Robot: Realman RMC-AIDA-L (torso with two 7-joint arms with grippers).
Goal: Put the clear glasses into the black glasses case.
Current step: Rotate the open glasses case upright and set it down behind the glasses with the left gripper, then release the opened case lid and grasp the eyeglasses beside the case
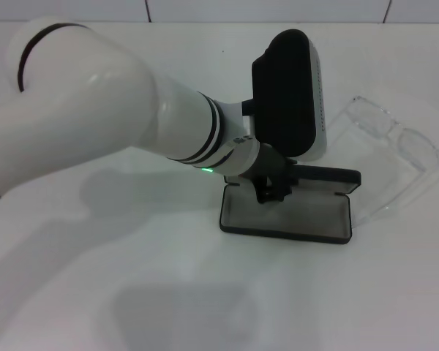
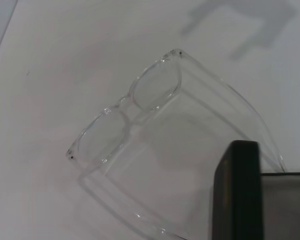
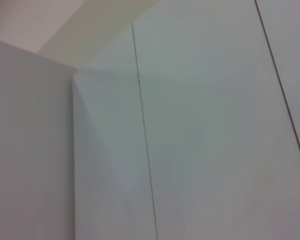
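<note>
Head view first: my left gripper (image 1: 272,191) sits low over the back edge of the black glasses case (image 1: 285,213), which lies open on the white table (image 1: 205,292) with its grey lining up and its lid laid back behind. My fingers are dark against the dark case and half hidden under my own wrist camera, with my jaws open only narrowly, and I cannot tell whether they touch the case rim. I see nothing between them.

The clear glasses (image 1: 395,157) lie on the table just beside the case, off its far-right end, temples unfolded and reaching toward the case. My left wrist view shows them better: the frame front (image 2: 127,107) rests away from the case corner (image 2: 237,190), with the long clear temples running back alongside it, one passing close by the corner. They are not in the case.

My right gripper is parked out of sight; its wrist camera sees only wall panels.

I judge the case is open and ready, and the glasses not yet picked up. My next move, as I reckon it, calls for crossing to the frame, gripping the thin plastic gently at the bridge or a temple, and minding those spread temples, which look awkward for the slim tray.
</note>
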